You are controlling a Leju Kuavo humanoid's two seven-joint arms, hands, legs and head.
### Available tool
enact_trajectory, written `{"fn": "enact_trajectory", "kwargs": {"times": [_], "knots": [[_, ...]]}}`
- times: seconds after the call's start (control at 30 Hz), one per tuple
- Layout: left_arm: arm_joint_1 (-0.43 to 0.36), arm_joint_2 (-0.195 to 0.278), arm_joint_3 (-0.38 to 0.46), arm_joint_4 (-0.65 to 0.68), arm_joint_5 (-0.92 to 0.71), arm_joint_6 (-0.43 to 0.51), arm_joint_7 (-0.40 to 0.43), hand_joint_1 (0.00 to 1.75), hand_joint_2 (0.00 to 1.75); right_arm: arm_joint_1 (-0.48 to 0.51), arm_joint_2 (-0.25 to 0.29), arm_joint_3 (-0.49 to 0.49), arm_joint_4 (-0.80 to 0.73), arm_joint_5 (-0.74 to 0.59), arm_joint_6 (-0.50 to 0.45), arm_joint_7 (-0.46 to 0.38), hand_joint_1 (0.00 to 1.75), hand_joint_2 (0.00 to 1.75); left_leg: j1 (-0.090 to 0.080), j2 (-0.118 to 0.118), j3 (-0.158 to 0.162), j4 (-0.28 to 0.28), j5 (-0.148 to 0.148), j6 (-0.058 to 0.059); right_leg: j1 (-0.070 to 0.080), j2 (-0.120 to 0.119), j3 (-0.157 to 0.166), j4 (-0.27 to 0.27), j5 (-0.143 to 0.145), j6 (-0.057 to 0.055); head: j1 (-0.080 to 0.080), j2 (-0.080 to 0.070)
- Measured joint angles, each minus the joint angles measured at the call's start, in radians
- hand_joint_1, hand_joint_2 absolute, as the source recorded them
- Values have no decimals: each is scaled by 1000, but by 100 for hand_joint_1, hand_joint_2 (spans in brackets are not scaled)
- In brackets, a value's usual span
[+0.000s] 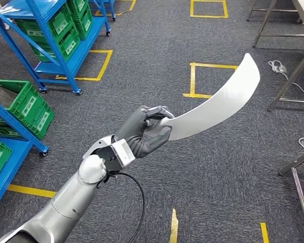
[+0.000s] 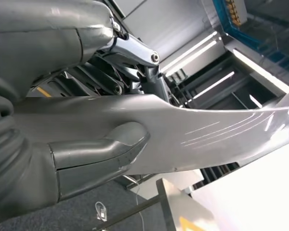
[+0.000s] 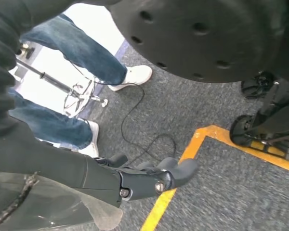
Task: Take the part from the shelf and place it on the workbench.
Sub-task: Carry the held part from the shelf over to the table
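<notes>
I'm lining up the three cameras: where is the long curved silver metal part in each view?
Head view: long curved silver metal part sweeps from the centre up to the right, held by the left hand.
Left wrist view: part spans the middle.
Right wrist view: not in it.
Shared landmark: grey carpet.

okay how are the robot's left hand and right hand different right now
The left hand is raised in front of the robot and grips one end of the long curved silver part; the right hand hangs low over the carpet and holds nothing. The left hand's fingers wrap the part; the right hand's fingers extend forward together. Both are dark grey.
</notes>
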Motion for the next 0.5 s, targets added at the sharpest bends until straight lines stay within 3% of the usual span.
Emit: {"fn": "enact_trajectory", "kwargs": {"times": [0.07, 0.13, 0.17, 0.2, 0.27, 0.33, 0.37, 0.43, 0.47, 0.5], "knots": [[0, 0, -3, 1, 0, 0, 0, 175, 175, -1, 0, 0, 0, 0, 0, 0, 0, 175, 4, -38, -32, 80, -50, -4, 1, 17, 2, -1, 1, -10, -5, 0], [2, 1, -5, 3, 0, 0, -1, 175, 175, -3, 0, 0, 0, 0, 1, 0, 0, 175, 2, -63, -97, 217, -107, 2, 6, 36, 3, -1, 1, -16, -9, 0], [3, 2, -6, 4, 0, 0, -1, 175, 175, -3, 0, 0, 0, 0, 1, 0, 0, 175, -2, -67, -124, 266, -118, 9, 10, 47, 3, -1, 1, -18, -9, 0], [4, 3, -7, 6, 0, 0, -1, 175, 175, -2, 1, 0, 0, 0, 1, 0, 0, 175, -8, -70, -136, 281, -110, 20, 14, 59, 3, -1, 1, -20, -9, 0], [3, 2, -7, 7, 0, 0, -1, 175, 175, -2, 3, 0, 1, 0, 1, 0, 0, 175, -28, -84, -109, 201, -40, 47, 18, 83, 7, -1, 2, -23, -9, 0], [-3, 1, -7, 7, 0, 0, -1, 175, 175, -3, 11, 0, 1, 0, 1, 0, 0, 175, -48, -125, -55, 67, 33, 78, 17, 104, 8, -1, 3, -23, -8, 0], [-6, 1, -7, 7, 0, 0, -1, 175, 175, -5, 14, 0, 1, 0, 0, 0, 0, 175, -54, -142, -37, 22, 49, 89, 15, 114, 5, -2, 4, -22, -8, 0], [-9, 0, -8, 7, 0, 0, -2, 175, 175, -6, 17, 0, 2, 0, -19, 6, 0, 175, -55, -145, -24, -13, 51, 98, 12, 134, -1, -6, 9, -17, -10, 0], [-9, -2, -8, 7, 0, 1, -1, 175, 175, -5, 17, -1, 2, -2, -42, 13, 0, 175, -51, -135, -18, -27, 54, 96, 12, 138, -4, -8, 11, -14, -10, 0], [-9, -4, -9, 7, -1, 3, 1, 175, 175, -3, 16, -4, 2, -7, -77, 19, 0, 175, -47, -124, -11, -41, 59, 91, 14, 127, -8, -4, 7, -12, -10, 0]]}}
